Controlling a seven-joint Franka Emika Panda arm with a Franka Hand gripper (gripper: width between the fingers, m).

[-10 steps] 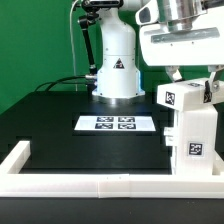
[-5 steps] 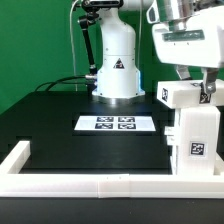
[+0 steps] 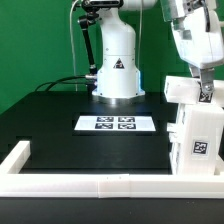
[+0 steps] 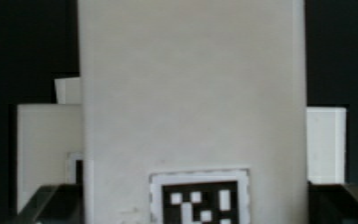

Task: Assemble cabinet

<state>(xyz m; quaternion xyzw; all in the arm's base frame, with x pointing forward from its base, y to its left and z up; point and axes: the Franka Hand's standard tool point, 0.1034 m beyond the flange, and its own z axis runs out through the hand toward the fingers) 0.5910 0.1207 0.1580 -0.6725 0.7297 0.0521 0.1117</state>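
Observation:
At the exterior view's right, my gripper (image 3: 202, 88) comes down from the top edge and is shut on a white cabinet panel (image 3: 183, 90). I hold the panel tilted just above the white cabinet body (image 3: 198, 140), which stands on the black table and shows one marker tag. The wrist view is filled by the tall panel (image 4: 190, 90), with a tag near its lower end. A dark finger (image 4: 48, 203) sits against each long side of the panel. Parts of the white body (image 4: 43, 140) show behind it.
The arm's white base (image 3: 117, 65) stands at the back centre, with the marker board (image 3: 116, 124) lying in front of it. A long low white border frame (image 3: 70, 182) runs along the front and left of the table. A dark cable curves at the back left.
The gripper has swung toward the exterior view's right with the panel, turning it. The panel's tagged face, seen earlier, still points toward the exterior camera. The cabinet body has turned a little and shifted slightly right.

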